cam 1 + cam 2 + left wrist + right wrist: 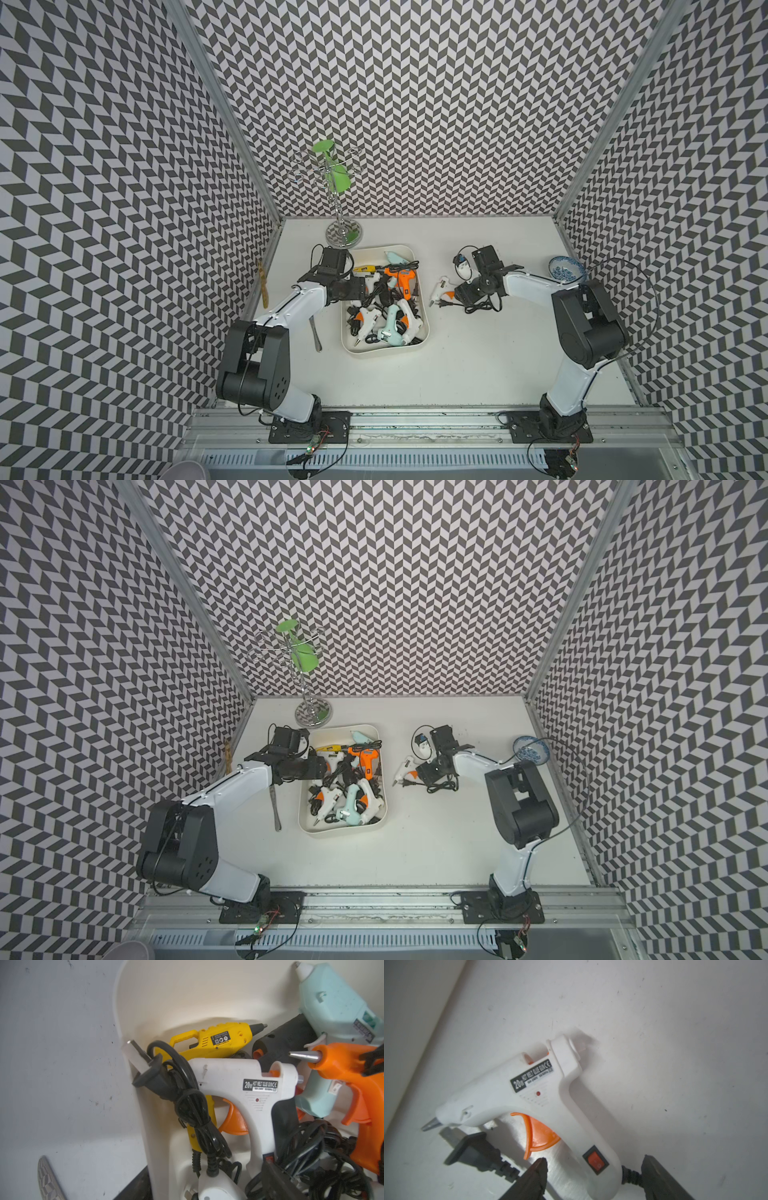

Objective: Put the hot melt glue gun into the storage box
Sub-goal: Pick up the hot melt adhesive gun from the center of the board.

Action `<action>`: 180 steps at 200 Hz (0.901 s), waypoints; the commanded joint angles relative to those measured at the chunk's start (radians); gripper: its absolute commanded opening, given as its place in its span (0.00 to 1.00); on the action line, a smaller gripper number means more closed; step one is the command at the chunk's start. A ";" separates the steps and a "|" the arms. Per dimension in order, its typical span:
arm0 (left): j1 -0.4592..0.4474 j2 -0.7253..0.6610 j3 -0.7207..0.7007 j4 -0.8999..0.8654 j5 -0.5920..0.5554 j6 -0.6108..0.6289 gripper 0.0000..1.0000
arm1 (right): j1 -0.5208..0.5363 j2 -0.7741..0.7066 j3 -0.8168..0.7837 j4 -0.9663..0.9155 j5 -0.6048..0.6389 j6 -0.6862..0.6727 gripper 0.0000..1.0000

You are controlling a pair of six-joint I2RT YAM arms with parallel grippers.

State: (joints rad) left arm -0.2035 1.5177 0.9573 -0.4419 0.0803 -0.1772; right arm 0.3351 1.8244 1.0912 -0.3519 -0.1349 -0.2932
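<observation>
**Status: glue gun [439,286] on the table [478,365], right gripper [595,1158] around the handle, not clamped**

- The glue gun is white and lies on its side just right of the storage box [386,350]. It is clear of the wall and not inside.
- The barrel label [531,1076] reads "20W HOT MELT GLUE GUN" with a CE mark. The smaller line under it is too blurred to read.
- It has an orange trigger [539,1134] and a red rocker switch [596,1160] low on the handle. Its black plug [473,1151] lies beside the nozzle.
- The right gripper's fingers [537,1176] sit either side of the handle's butt end. There is a gap on both sides, so it is released with nothing grasped.
- The left gripper [361,287] is over the far left part of the storage box. Its jaws are spread wide, and a white gun's handle and black cords show between them in the left wrist view.
- Inside the storage box:
  - A second white gun [239,1084] carries the same "20W HOT MELT GLUE GUN" CE sticker.
  - The yellow gun [218,1041] has a black sticker with print too small to read.
  - The pale blue gun [336,1012] has a sticker that is unreadable.
  - There is also an orange gun [353,1076] and a black gun [286,1043].
  - Black cords [195,1109] are tangled through the lot.
- A blue-patterned bowl [559,266] sits at the far right.
- A metal stand [343,235] sits just beyond the far end of the storage box.
- A metal utensil [316,336] lies left of the storage box.
</observation>
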 commanded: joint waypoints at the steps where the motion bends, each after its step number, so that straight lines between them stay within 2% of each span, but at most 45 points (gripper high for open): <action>1: -0.010 -0.025 0.000 0.035 0.038 0.003 0.81 | -0.007 -0.040 -0.013 0.064 0.071 -0.028 0.75; 27: -0.010 -0.021 0.001 0.035 0.041 0.003 0.81 | -0.007 -0.014 0.008 0.078 0.098 -0.050 0.74; 56: -0.009 -0.020 0.005 0.034 0.041 0.003 0.81 | -0.005 0.045 0.041 0.060 0.040 -0.059 0.67; 93: -0.006 -0.025 0.003 0.032 0.036 0.004 0.81 | -0.001 0.092 0.026 0.036 0.015 -0.045 0.46; 133: -0.002 -0.012 -0.004 0.031 0.038 -0.007 0.81 | 0.011 0.077 -0.001 0.030 0.069 -0.017 0.24; 180: 0.001 0.001 -0.037 0.059 0.069 -0.057 0.80 | 0.012 -0.011 0.047 0.006 0.122 0.073 0.07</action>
State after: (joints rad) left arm -0.1997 1.5177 0.9451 -0.4248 0.0868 -0.1986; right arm 0.3466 1.8790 1.1202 -0.3035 -0.0559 -0.2871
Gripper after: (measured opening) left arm 0.805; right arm 0.313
